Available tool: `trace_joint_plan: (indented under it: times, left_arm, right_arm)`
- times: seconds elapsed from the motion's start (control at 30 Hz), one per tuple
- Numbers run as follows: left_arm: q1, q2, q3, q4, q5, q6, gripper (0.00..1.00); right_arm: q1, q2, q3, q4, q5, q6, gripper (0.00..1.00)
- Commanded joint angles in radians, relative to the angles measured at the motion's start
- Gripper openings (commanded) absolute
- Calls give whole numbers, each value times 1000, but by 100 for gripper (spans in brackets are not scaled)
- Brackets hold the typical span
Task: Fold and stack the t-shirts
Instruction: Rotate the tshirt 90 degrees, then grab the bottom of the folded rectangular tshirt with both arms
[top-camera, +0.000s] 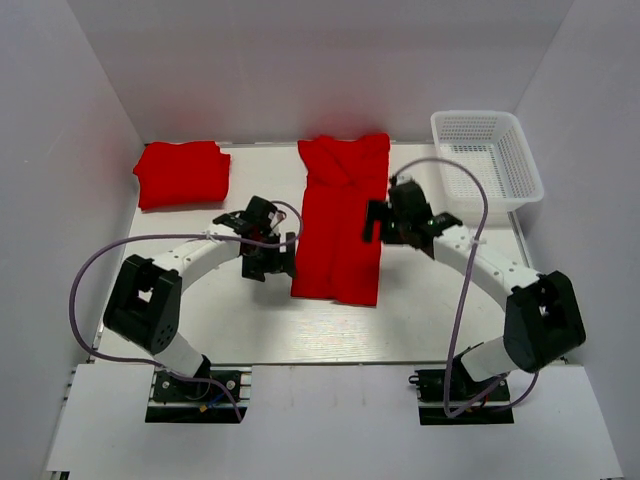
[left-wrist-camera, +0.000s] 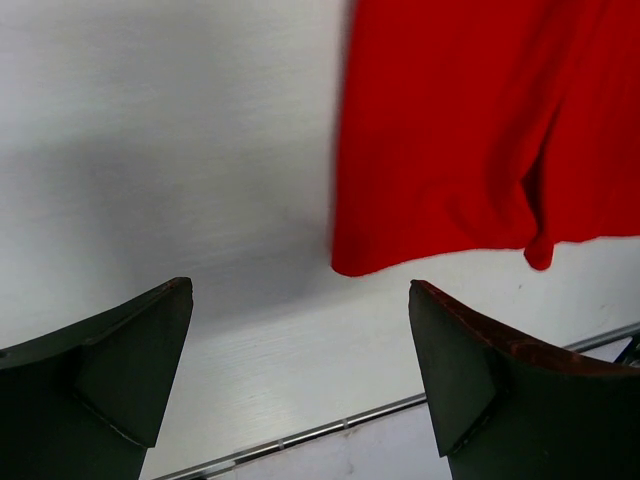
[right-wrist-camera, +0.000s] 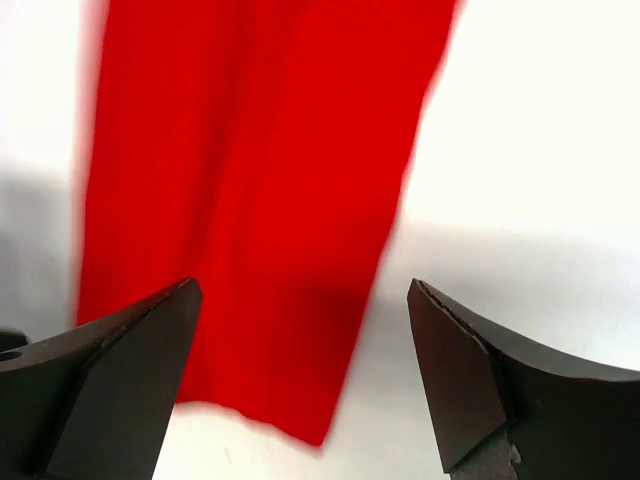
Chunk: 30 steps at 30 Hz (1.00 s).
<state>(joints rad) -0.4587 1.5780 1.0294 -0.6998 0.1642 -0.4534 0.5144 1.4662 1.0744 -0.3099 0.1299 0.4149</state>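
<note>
A red t-shirt (top-camera: 340, 218) lies folded into a long strip down the middle of the table, also seen in the left wrist view (left-wrist-camera: 480, 140) and the right wrist view (right-wrist-camera: 260, 190). A second red t-shirt (top-camera: 183, 173) sits folded at the back left. My left gripper (top-camera: 268, 262) hangs open beside the strip's left edge, near its front corner, with nothing between its fingers (left-wrist-camera: 135, 365). On the strip's right side my right gripper (top-camera: 382, 222) hovers open over the edge, holding nothing; its fingers (right-wrist-camera: 460, 370) stand wide.
A white mesh basket (top-camera: 490, 160) stands at the back right. White walls close the table on the left, back and right. The table's front edge (left-wrist-camera: 300, 435) with its metal rail runs just beyond the left gripper.
</note>
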Motion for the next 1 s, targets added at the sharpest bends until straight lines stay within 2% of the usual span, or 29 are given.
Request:
trace_joint_plan:
  times: [0.0, 0.17, 0.33, 0.6, 0.83, 0.93, 0.97]
  left_arm:
    - [-64, -35, -43, 40, -25, -21, 99]
    - [-120, -58, -103, 85, -58, -67, 99]
    - [-182, -18, -103, 115, -94, -79, 99]
    - [-201, 52, -62, 105, -172, -88, 99]
    - [-201, 100, -61, 157, -154, -88, 99]
    - [-210, 123, -61, 166, -153, -88, 91]
    - [-210, 132, -61, 177, -153, -88, 87]
  right_arm:
    - [42, -65, -161, -73, -42, 172, 90]
    - [90, -125, -310, -29, -167, 260, 90]
    - [121, -129, -378, -29, -164, 317, 90]
    - [144, -87, -363, -38, -135, 344, 90]
    - [151, -35, -338, -93, -75, 360, 90]
    - [153, -18, -334, -94, -70, 366, 88]
    - [151, -14, -329, -90, -73, 367, 83]
